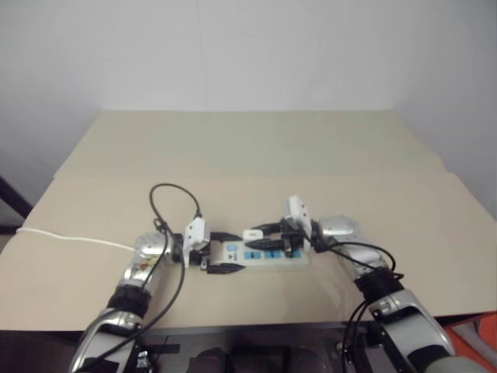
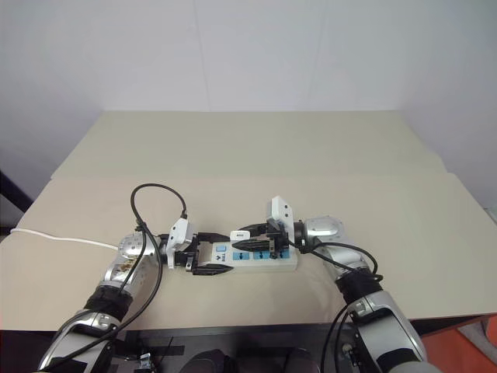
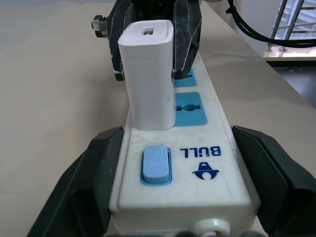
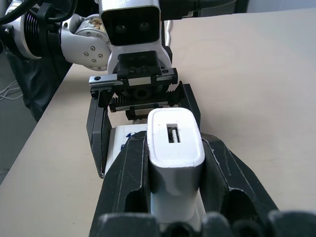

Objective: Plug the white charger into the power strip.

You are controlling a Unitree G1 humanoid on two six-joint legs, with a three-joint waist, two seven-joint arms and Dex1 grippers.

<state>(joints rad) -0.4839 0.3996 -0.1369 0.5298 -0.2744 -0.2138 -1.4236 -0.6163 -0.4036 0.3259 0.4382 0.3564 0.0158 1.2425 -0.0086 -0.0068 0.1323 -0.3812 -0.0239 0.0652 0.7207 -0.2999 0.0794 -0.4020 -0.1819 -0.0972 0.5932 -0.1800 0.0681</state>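
Low in the centre of the frame, on a tan worktop (image 1: 256, 148), the robot's two arms meet over a white power strip (image 3: 212, 163) as the charger goes in. The left end effector (image 3: 173, 197) is closed on the switch end of the power strip, one black finger against each long side, bracing it flat. The right end effector (image 4: 175, 163) has its fingers close against the two sides of the white charger (image 4: 174, 143); whether they grip it firmly or are just slackening cannot be told.

The white charger stands upright on the power strip, in the socket next to the blue rocker switch (image 3: 156, 163), its base down on the strip's face with no prongs showing. By that, the insertion itself looks all but done. The next move would seem to be to open the right fingers and lift clear without tilting or dragging the plug back out, while the left keeps the strip pinned.

Hard to make out: the prongs and the socket under the charger are hidden, so full seating is unconfirmed. A thin white cord (image 1: 74, 239) runs off the left edge of the frame.
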